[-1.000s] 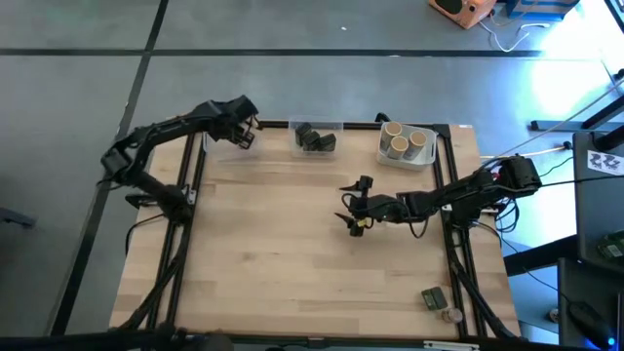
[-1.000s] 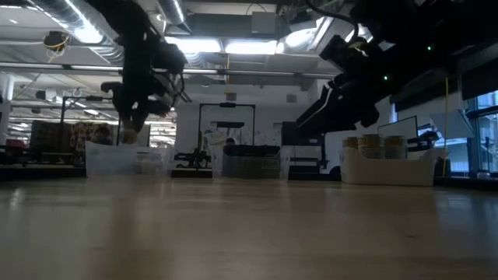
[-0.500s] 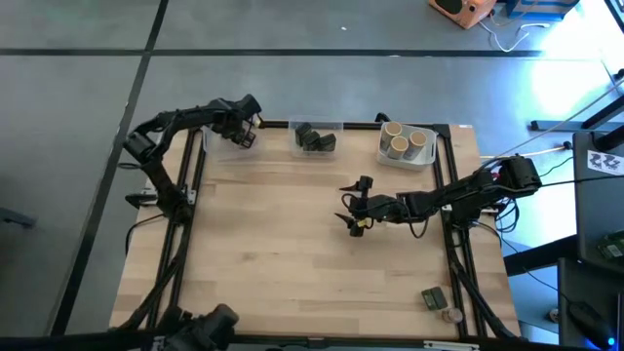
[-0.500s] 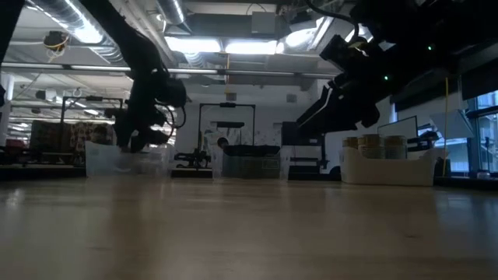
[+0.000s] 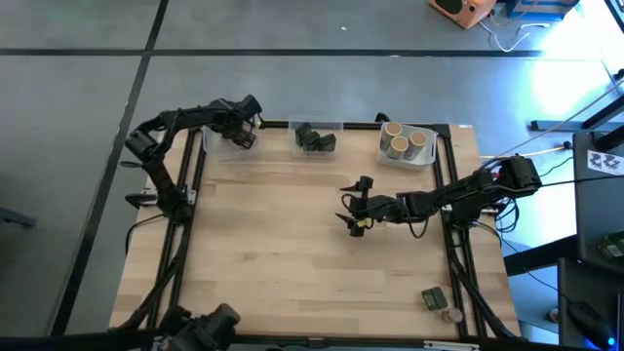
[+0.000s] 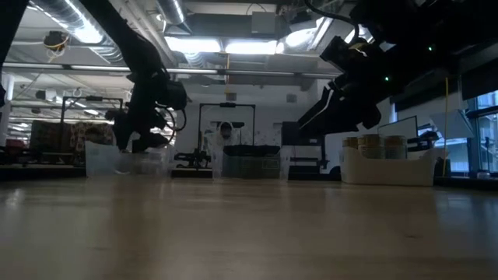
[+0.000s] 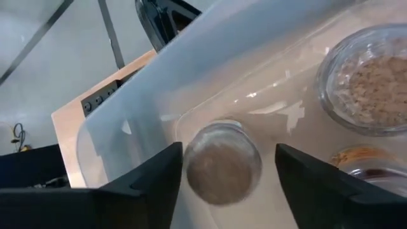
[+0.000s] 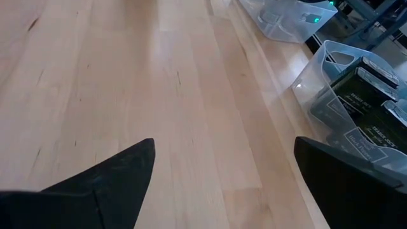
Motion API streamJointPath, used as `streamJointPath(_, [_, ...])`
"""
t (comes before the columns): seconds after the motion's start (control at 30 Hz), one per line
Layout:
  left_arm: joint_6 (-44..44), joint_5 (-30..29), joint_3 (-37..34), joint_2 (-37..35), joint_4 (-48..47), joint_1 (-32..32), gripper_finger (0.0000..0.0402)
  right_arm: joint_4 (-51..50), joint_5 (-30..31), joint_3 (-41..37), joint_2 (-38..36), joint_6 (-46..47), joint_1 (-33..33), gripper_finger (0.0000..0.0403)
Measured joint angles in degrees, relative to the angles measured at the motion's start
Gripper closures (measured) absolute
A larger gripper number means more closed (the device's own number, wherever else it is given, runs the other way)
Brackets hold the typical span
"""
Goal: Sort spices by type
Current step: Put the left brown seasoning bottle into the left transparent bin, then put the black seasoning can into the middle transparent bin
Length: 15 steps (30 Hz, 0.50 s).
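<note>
My left gripper [image 5: 244, 124] is open and reaches down into the clear tub [image 5: 226, 142] at the table's far left corner. In the left wrist view its fingers [image 7: 152, 184] stand on either side of a small brownish round jar [image 7: 222, 162], which stands upright on the tub's floor. Two more round jars [image 7: 365, 83] [image 7: 375, 166] stand beside it. My right gripper [image 5: 353, 205] hangs open over the middle of the table, above bare wood [image 8: 159, 76]. A dark grey block [image 5: 433, 297] and a round jar [image 5: 450, 315] lie on the table at its near right corner. My left gripper's fingers come down from above around the upright jar's lid [image 7: 222, 162]. A gap shows between the jar and one finger; the other finger's edge lies right next to it, and I cannot tell whether it touches.
Along the far edge stand a middle tub of dark grey blocks [image 5: 315, 137] and a right tub of tan cylinders [image 5: 405, 144]. The right wrist view shows the dark blocks [image 8: 356, 83] in their tub. The wide wooden middle of the table [image 5: 292, 263] is bare.
My left gripper has come down into the clear tub, mostly in the first half second, and its arm's elbow has swung toward the far edge. The small jar it carried stands low in the tub now.
</note>
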Motion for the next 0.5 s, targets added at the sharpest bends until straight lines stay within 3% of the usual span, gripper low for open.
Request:
streamJointPath(0.17, [0.4, -0.1, 0.0, -1.9, -0.2, -0.9, 0.0143, 0.0, 0.0, 0.0, 0.0, 0.0, 0.0, 0.0029])
streamJointPath(0.5, [0.2, -0.1, 0.0, -11.6, -1.0, -6.7, 0.0139, -0.2, 0.0, 0.0, 0.0, 0.0, 0.1, 0.0029])
